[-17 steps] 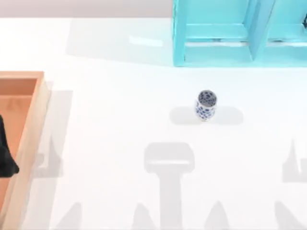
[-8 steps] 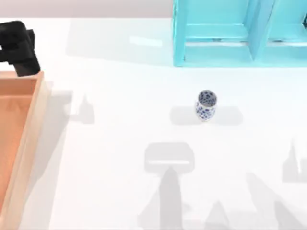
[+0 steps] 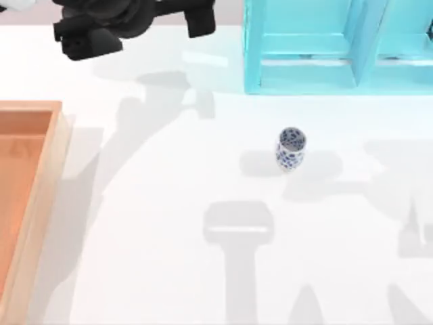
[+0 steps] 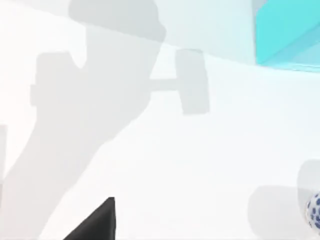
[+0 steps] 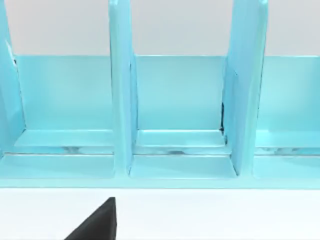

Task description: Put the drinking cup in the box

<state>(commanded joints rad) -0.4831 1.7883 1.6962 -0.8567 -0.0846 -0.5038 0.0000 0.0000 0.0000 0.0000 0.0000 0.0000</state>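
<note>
Basically nothing done; drinking cup (image 3: 291, 148) stood upright on the surface (image 3: 169, 223), well apart from the box (image 3: 42, 183); left tool (image 3: 91, 37) far-left, grip state unclear, ungrasped.

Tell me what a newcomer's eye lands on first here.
The turquoise shelf unit at the table's far edge, right of centre, stands out most. Next comes the small blue-speckled drinking cup, upright and alone mid-table, and the wooden box at the left edge, with the left arm hovering beyond it.

You have a turquoise shelf unit (image 3: 338, 47) standing at the table's (image 3: 169, 237) far right, its open compartments split by upright dividers (image 5: 120, 100).
</note>
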